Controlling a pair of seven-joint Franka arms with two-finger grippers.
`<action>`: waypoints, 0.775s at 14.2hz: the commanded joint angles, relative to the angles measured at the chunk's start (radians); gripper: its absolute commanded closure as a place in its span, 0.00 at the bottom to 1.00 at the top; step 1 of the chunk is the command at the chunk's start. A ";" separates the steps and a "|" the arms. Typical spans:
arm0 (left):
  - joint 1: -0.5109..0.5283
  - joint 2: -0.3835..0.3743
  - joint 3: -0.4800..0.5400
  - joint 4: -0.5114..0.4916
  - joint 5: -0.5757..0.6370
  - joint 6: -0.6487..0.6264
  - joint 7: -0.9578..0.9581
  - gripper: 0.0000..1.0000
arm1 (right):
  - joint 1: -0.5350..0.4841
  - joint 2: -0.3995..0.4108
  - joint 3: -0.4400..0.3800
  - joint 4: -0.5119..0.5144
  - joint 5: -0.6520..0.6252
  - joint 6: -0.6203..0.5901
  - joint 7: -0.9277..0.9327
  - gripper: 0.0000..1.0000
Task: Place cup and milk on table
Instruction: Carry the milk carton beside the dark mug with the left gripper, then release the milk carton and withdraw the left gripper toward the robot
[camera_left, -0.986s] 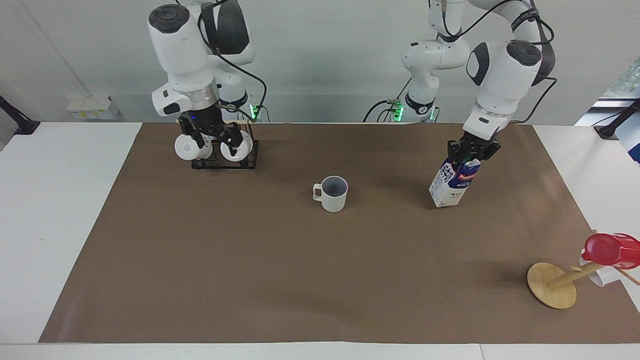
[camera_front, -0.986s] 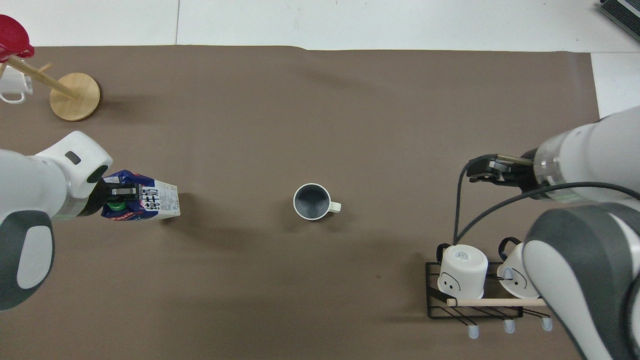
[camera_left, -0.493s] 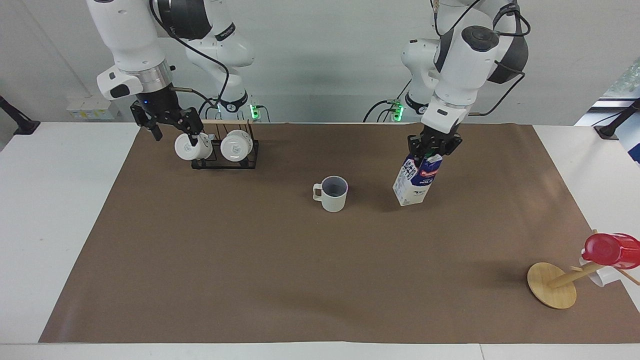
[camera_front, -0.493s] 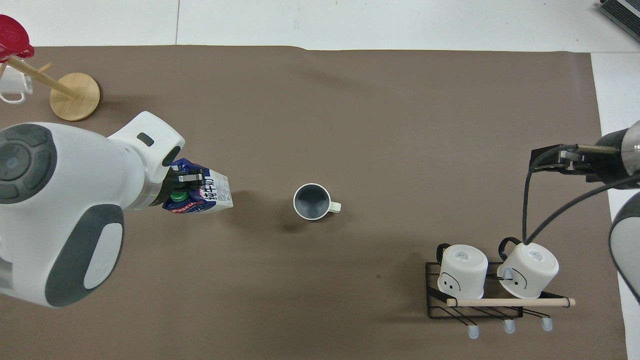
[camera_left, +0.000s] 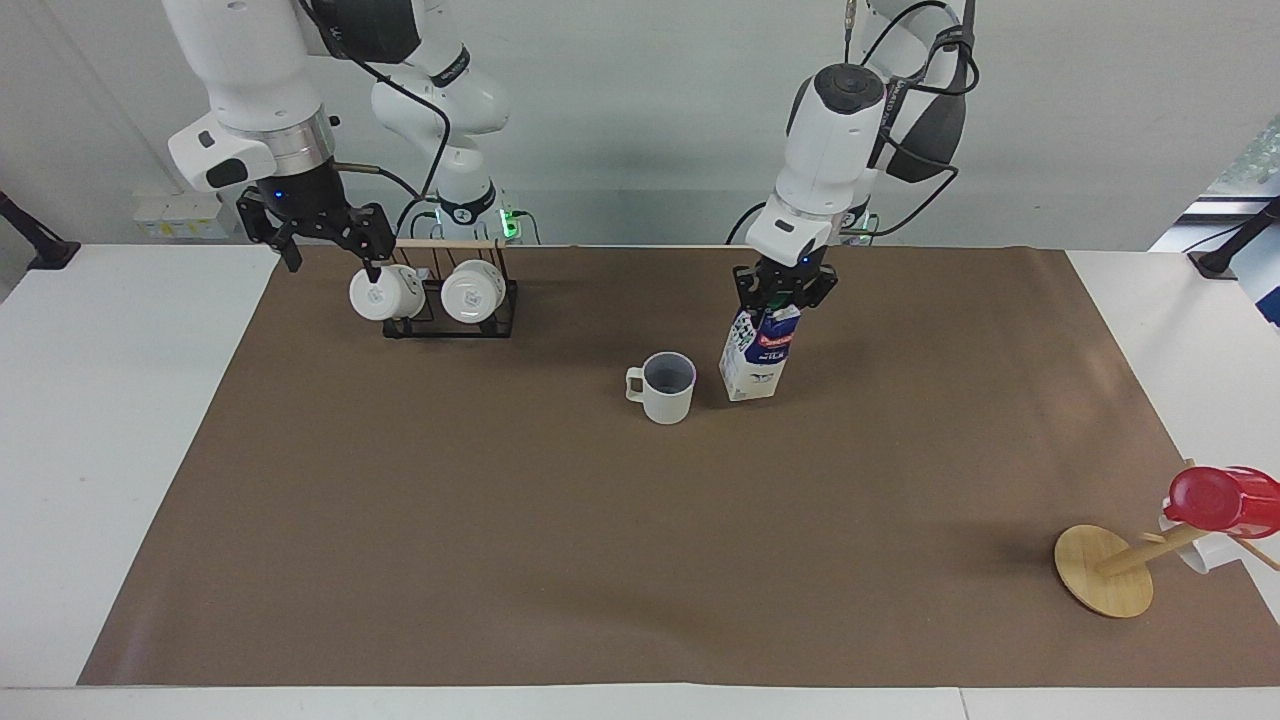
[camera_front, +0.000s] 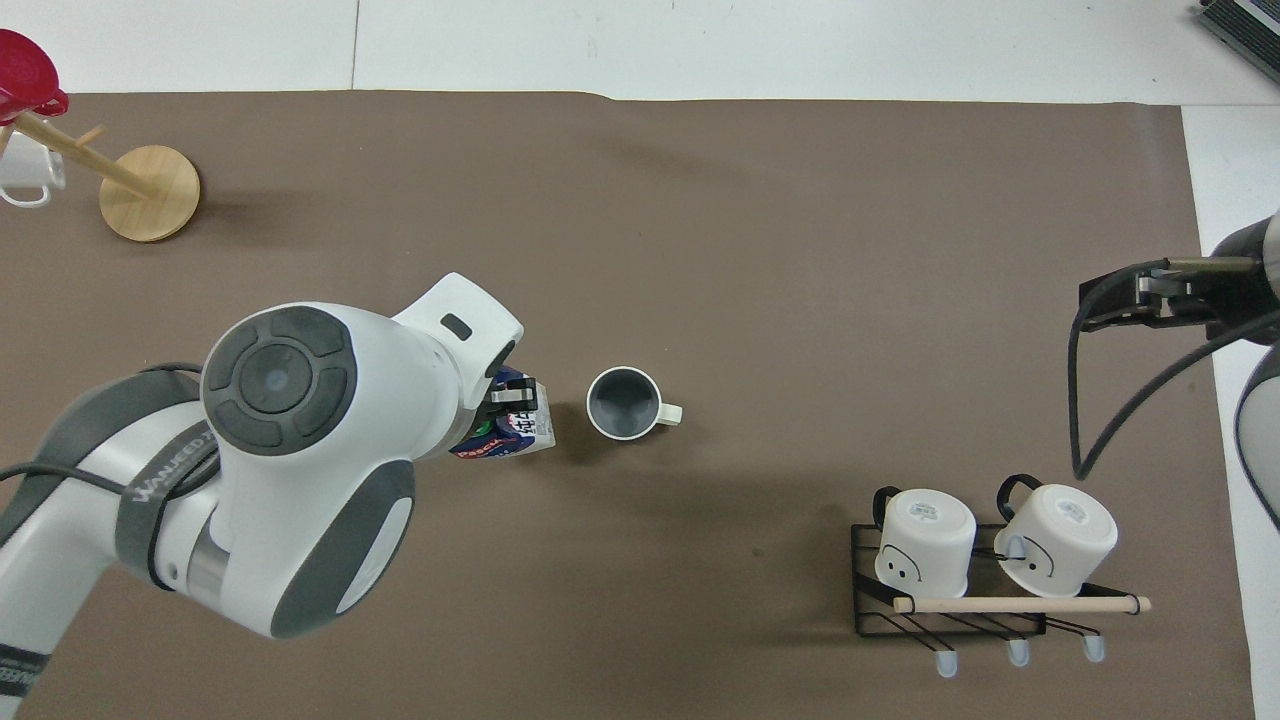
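Note:
The off-white cup (camera_left: 662, 388) (camera_front: 622, 403) stands upright on the brown paper of the table (camera_left: 600, 550) (camera_front: 700, 200), near its middle. Right beside it, toward the left arm's end, the blue and white milk (camera_left: 757, 358) (camera_front: 520, 435) hangs almost upright. My left gripper (camera_left: 783, 300) (camera_front: 505, 400) is shut on its gable top. The carton's base is at the paper; whether it touches I cannot tell. My right gripper (camera_left: 330, 255) (camera_front: 1130, 300) is open and holds nothing, raised over the table's edge at the right arm's end.
A black wire rack (camera_left: 450, 320) (camera_front: 950, 600) with two glossy white mugs lies near the right arm's base. An upright wooden disc stand (camera_left: 1100, 570) (camera_front: 150, 192) with a red cup (camera_left: 1220, 500) sits at the corner farthest from the robots, at the left arm's end.
The left arm has carried the milk from its own end of the table to just beside the cup, and the carton hangs about as straight as before. The right gripper rose higher and moved outward.

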 joint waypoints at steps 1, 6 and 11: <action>-0.029 0.067 0.018 -0.005 0.013 0.078 -0.036 0.57 | -0.023 -0.037 -0.007 -0.045 0.076 -0.003 -0.058 0.00; -0.026 0.072 0.020 -0.014 0.027 0.090 -0.038 0.57 | -0.038 -0.042 -0.005 -0.057 0.084 0.034 -0.069 0.00; -0.029 0.072 0.020 -0.011 0.029 0.079 -0.062 0.20 | -0.041 -0.037 -0.005 -0.053 0.086 0.031 -0.063 0.00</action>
